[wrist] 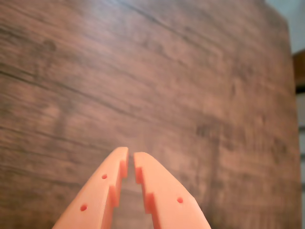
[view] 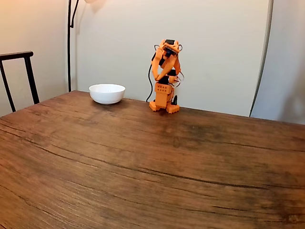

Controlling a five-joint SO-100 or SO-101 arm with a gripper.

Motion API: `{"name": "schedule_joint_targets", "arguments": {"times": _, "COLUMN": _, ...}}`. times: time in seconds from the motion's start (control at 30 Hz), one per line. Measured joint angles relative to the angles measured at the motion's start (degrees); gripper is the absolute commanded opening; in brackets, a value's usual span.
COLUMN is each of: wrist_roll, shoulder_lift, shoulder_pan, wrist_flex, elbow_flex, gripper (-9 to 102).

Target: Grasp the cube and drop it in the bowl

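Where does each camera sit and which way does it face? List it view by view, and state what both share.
Wrist view: rides on the arm just behind the gripper, looking past the nearly closed orange fingertips at the wooden table.
Fixed view: stands low at the table's near side, facing across it toward the folded orange arm, the bowl and the wall.
Shared: the wooden table and parts of the orange arm.

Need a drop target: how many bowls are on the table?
1. The bowl sits at the table's far edge, left of the arm's base in the fixed view.
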Motion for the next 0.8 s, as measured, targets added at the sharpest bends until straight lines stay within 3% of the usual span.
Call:
{"name": "schedule_joint_targets", "arguments": {"times": 0.4, "wrist_roll": -2.20, "shoulder_lift": -0.35, "shoulder_pan": -6.50, "wrist_flex": -18.98, "elbow_flex": 18.81, "gripper": 0}}
{"name": "schedule_joint_targets", "arguments": {"times": 0.8, "wrist_roll": -4.92, "shoulder_lift": -0.18, "shoulder_pan": 0.18, "wrist_flex": -20.30, "elbow_flex": 30.23, "gripper": 0}}
